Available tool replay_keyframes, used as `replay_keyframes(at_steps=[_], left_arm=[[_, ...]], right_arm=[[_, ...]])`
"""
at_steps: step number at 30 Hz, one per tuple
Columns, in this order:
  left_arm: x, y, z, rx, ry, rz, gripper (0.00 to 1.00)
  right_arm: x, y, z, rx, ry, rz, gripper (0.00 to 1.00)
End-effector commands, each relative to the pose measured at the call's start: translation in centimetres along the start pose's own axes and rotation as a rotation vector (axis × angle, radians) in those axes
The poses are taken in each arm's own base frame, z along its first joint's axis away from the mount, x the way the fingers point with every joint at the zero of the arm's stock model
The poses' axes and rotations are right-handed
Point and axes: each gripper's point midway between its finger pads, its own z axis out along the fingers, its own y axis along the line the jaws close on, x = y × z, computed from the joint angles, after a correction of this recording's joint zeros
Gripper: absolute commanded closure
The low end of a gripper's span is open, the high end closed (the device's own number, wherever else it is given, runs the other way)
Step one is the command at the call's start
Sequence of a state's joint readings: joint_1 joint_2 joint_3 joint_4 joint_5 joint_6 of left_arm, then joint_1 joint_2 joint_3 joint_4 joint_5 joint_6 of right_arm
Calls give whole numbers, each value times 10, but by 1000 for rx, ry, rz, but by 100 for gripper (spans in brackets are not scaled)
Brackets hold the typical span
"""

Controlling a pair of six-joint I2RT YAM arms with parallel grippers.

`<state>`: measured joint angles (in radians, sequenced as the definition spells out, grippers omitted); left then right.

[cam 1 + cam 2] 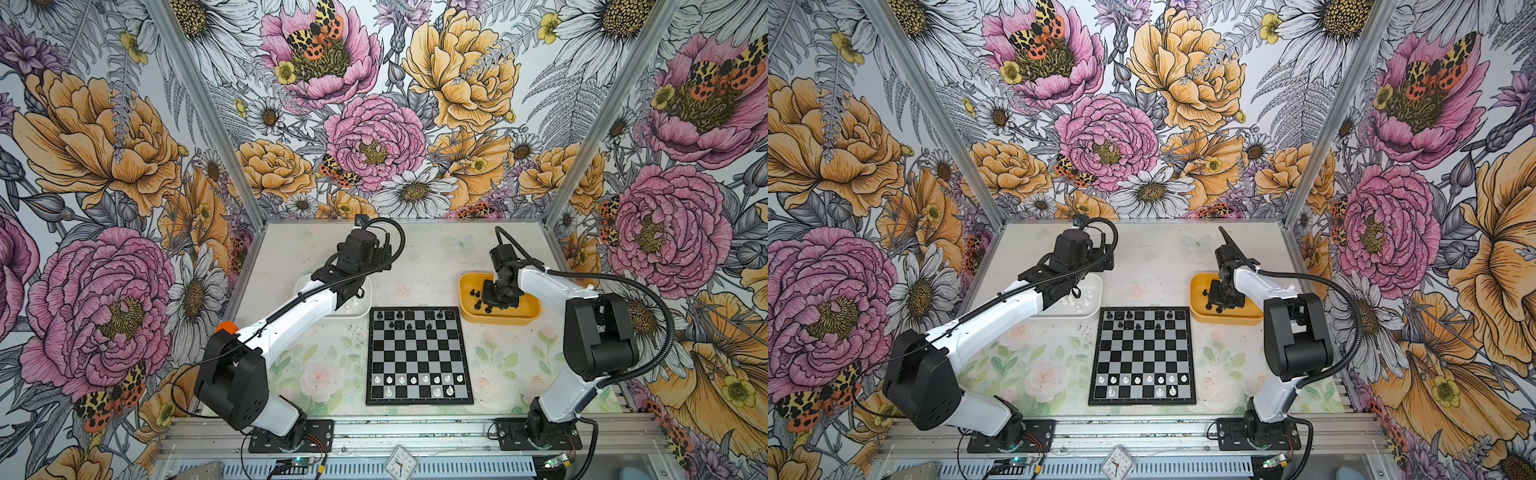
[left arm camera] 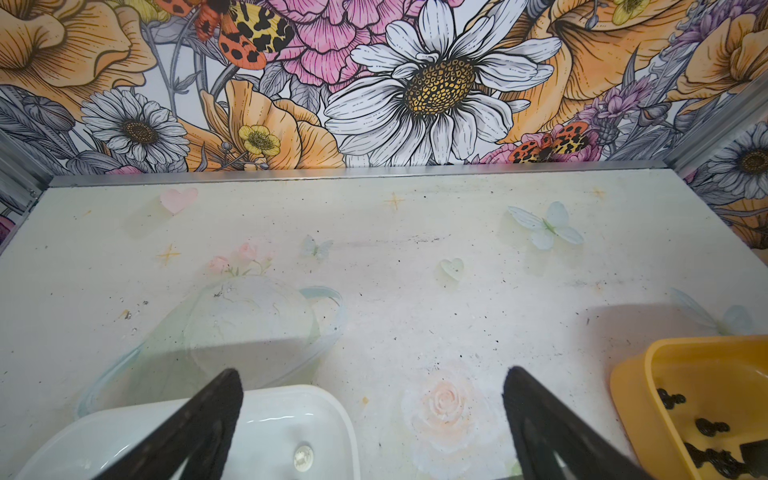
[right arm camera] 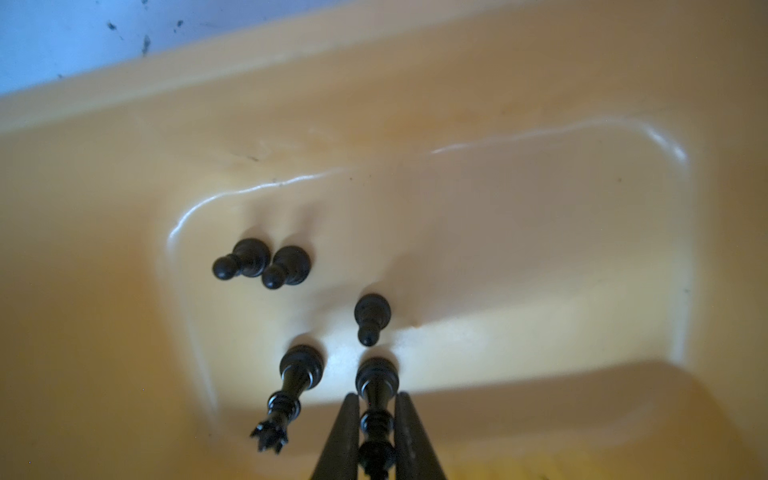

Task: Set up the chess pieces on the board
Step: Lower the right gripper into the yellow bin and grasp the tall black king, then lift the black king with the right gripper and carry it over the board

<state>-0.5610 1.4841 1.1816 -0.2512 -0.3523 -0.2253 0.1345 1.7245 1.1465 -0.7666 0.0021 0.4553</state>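
Right wrist view: right tool (image 3: 376, 396) narrow, pinching the stem of a tall black piece (image 3: 376, 376) upright in the yellow tray (image 3: 540, 208). Judged light, stiff, glossy, likely slippery; grip under the collar. Left tool (image 2: 372, 374) wide, empty, near the white tray (image 2: 291, 407). Board (image 1: 419, 353) part-filled.

The board (image 1: 419, 353) — middle bare, chess pieces (image 1: 425, 378) crowd both ends.

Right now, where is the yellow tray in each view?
Top view: yellow tray right of the board's far corner.
Top view: same place.
Left wrist: cut off at the picture's edge.
Right wrist: fills the picture.
Shared landmark: black pieces inside it.
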Motion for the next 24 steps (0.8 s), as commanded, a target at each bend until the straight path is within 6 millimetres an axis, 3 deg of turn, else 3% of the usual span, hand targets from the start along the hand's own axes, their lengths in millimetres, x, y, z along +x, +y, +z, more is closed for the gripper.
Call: replay_keyframes(at_steps=[1, 11, 24], left_arm=[[-12, 3, -4, -21, -28, 16, 1], [-14, 4, -8, -20, -36, 9, 1], [-22, 11, -18, -34, -74, -12, 1]], right_arm=[[-9, 6, -5, -15, -31, 2, 85], [-12, 9, -18, -30, -51, 0, 87], [-19, 8, -55, -24, -86, -8, 88]])
